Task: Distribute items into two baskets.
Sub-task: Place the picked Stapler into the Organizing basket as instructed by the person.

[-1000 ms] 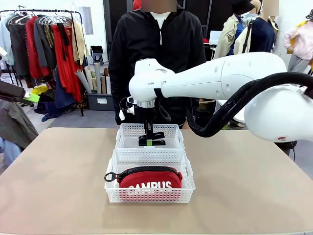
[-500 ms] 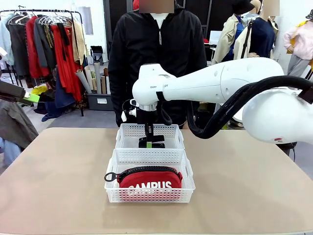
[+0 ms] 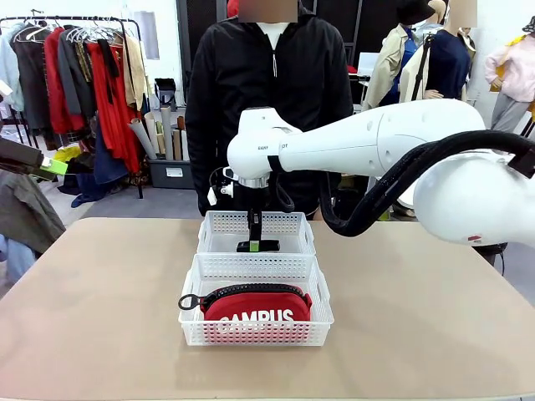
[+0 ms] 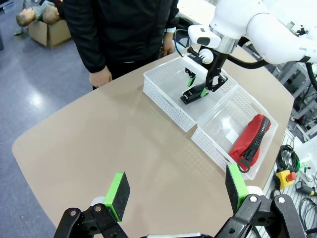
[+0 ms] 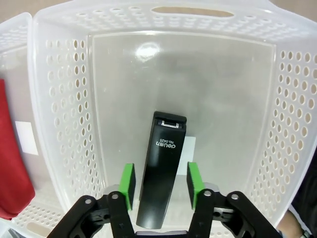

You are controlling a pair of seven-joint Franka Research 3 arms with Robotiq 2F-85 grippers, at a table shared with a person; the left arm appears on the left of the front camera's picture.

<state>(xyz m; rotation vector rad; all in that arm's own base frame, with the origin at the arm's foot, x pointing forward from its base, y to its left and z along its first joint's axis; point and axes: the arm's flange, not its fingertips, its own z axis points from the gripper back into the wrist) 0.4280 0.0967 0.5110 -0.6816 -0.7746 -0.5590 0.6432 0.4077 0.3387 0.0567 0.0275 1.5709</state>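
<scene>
In the front view the right gripper (image 3: 253,244) reaches down into the far basket (image 3: 256,231), and the black stapler (image 3: 258,246) is plainly seen under the fingers, lying flat on the floor of this basket. The right wrist view is clearer: the stapler (image 5: 160,175) lies between the two green pads (image 5: 128,184), and a thin gap shows on each side, so the jaws stand partly apart and do not press it. Its near end is in view, just clear of the gripper body. The print on it reads "deli", but the smaller line is difficult to read.

The red CAMPUS pouch (image 3: 256,306) lies in the near basket (image 3: 256,314), which touches the far basket at its 6 o'clock side. The lattice wall covers the lower part of the lettering.

In the left wrist view the left gripper (image 4: 177,196) hangs high over the table (image 4: 99,139) with its jaws wide and nothing between them.

A person in a black jacket (image 3: 267,92) stands at the 12 o'clock edge, and the white right arm (image 3: 376,146) covers the waist. A clothes rack (image 3: 79,79) stands at 10 o'clock behind.
</scene>
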